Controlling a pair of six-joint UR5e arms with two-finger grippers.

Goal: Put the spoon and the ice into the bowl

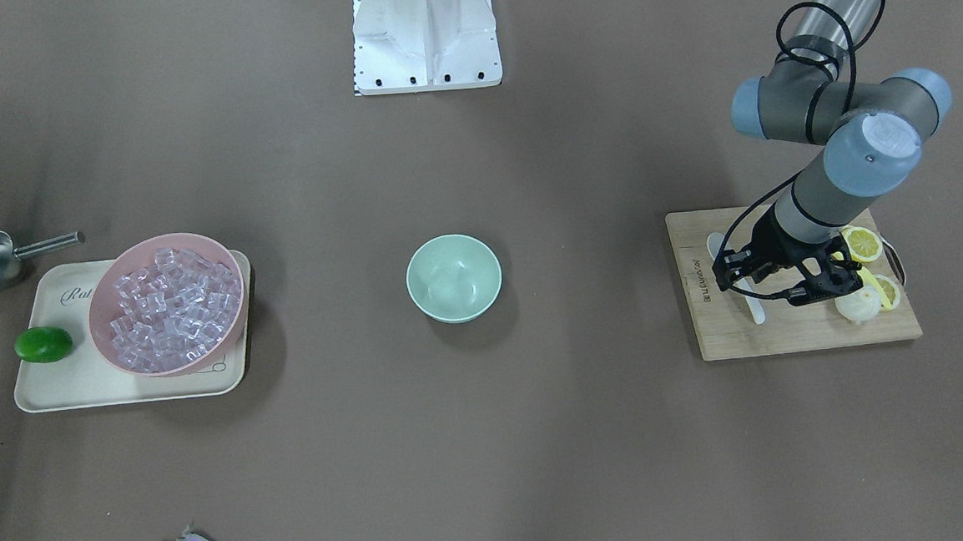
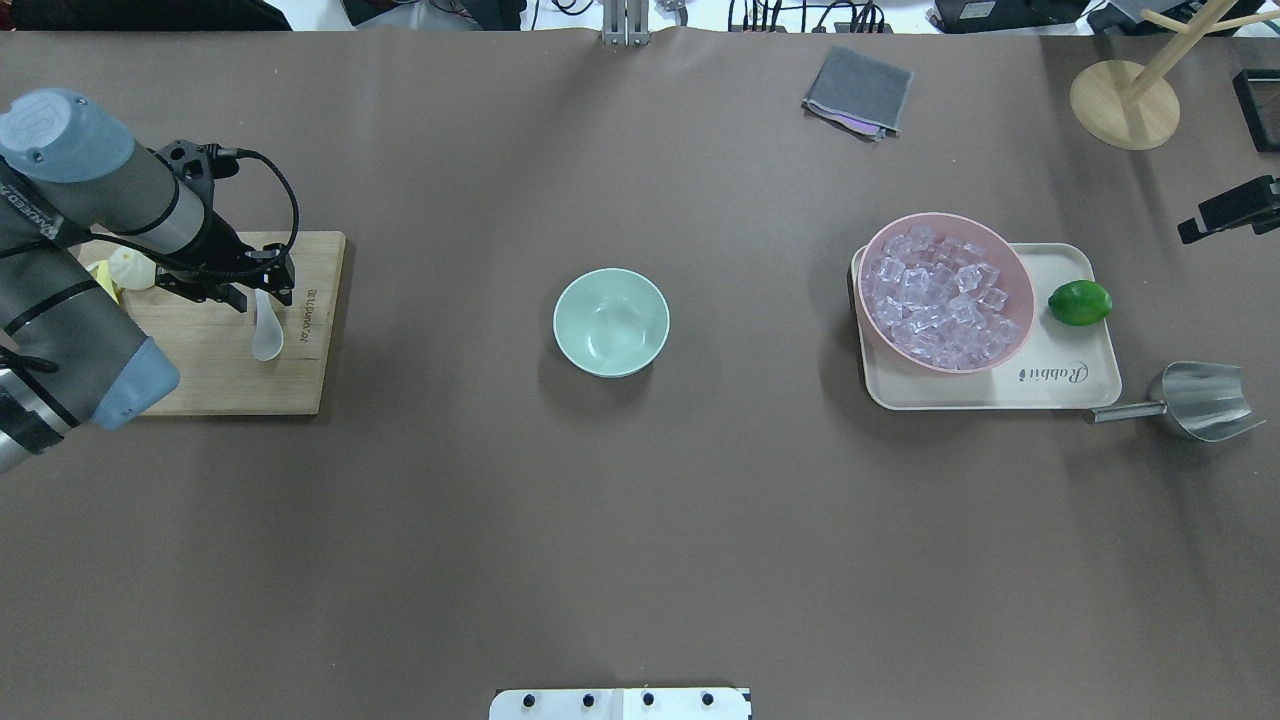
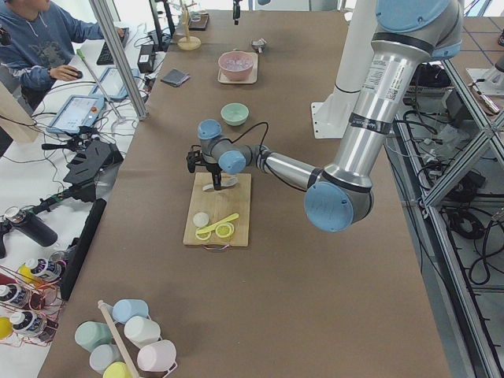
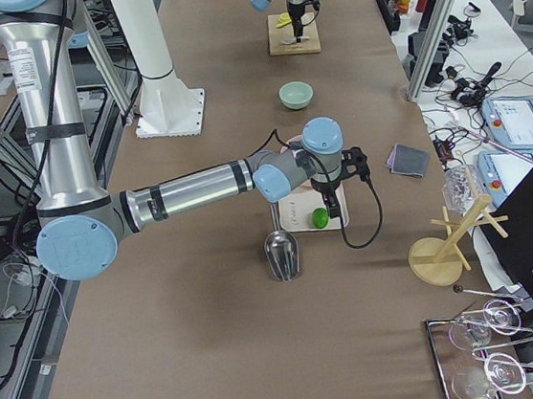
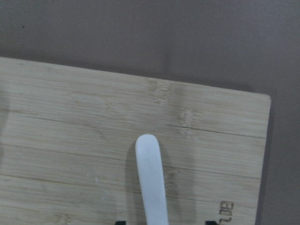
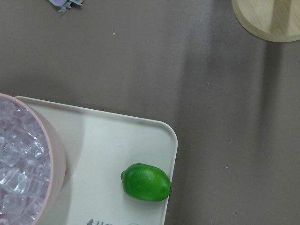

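My left gripper, open & empty, straddles handle of glossy white soup spoon on wooden chopping board; risk: slick tapered handle may squirt out w/ off-centre pinch

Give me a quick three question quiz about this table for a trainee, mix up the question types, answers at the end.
1. True or false: the mint-green bowl is empty.
2. What shares the tray with the pink bowl of ice? A: lime. B: lemon slice. C: metal scoop.
3. Fill in: the spoon, below the left end effector, lies on the wooden ____.

Key: 1 true; 2 A; 3 board.
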